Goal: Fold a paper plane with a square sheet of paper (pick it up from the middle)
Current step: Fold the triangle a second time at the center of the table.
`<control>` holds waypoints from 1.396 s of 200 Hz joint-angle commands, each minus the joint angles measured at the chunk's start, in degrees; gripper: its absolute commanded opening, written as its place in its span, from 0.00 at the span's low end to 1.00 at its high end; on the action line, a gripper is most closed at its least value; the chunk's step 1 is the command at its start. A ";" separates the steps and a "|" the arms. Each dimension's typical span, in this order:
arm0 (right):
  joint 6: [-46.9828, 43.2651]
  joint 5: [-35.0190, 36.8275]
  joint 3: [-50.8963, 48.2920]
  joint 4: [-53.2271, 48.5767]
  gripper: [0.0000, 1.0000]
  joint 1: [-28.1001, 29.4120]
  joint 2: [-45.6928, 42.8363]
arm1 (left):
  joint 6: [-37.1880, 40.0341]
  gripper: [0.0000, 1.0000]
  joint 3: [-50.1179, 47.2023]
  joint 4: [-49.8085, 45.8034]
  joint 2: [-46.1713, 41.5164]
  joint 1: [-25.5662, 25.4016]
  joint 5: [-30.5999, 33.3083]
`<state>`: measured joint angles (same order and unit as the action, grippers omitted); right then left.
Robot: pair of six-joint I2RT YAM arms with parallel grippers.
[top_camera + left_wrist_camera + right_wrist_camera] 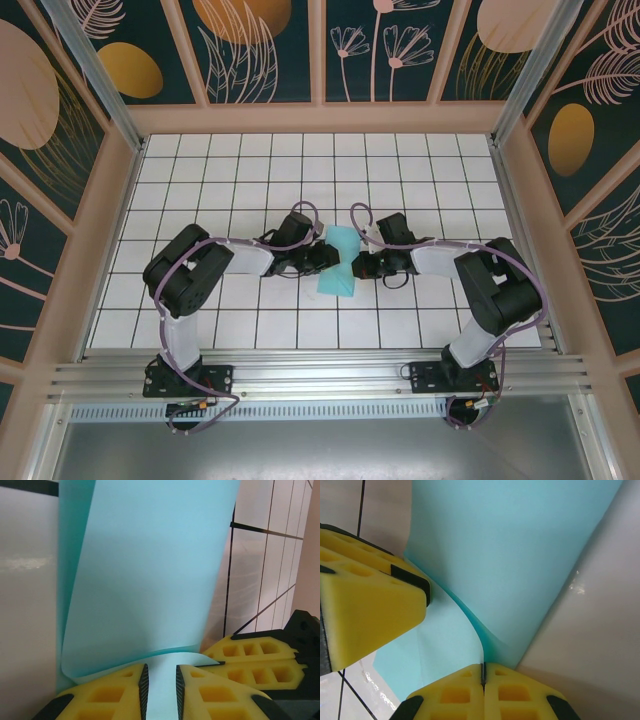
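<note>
Two arms stand on a white tabletop (200, 180) marked with a grid of dark lines, and the square sheet of paper (338, 268) lies near its middle, between them. The left arm (190, 275) reaches to the sheet from its left side and the right arm (495, 285) from its right side, both bent low.

From above the sheet is light turquoise-blue and looks narrower than a square. Its long side points away from the arm bases. In the wrist views it is doubled: one layer rises and curves over another layer that lies flat below.

The right claw (482, 672) is at the right edge of the sheet. Its yellow pads are pressed together and the curved fold of the paper runs into the seam between them, so it is pinching the sheet. The left claw (161, 672) is at the left edge of the sheet. Its two pads stand a little apart and blue paper shows in the gap, but I cannot tell if they touch it.
</note>
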<state>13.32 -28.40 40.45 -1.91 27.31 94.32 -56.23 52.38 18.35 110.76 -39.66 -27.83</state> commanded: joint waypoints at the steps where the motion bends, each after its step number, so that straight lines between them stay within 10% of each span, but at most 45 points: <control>1: 0.86 0.41 -0.55 -1.24 0.03 -0.41 -0.12 | 1.25 0.26 -1.66 -0.90 0.86 0.26 1.36; 114: 8.02 1.32 0.13 -2.89 0.31 -0.18 -13.84 | 3.58 0.22 -3.37 -2.82 1.78 0.27 3.32; 167: 13.89 -5.22 -4.27 2.59 0.03 5.59 -15.40 | 3.75 0.21 -2.59 -3.31 2.31 0.28 3.23; 279: 13.84 1.11 -0.90 1.13 0.02 9.27 -2.88 | 3.25 0.21 -2.80 -2.37 2.78 0.25 2.63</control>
<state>27.38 -30.72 37.87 0.62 36.38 89.80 -54.11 51.20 19.99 110.76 -39.66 -27.03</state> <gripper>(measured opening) 0.059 0.210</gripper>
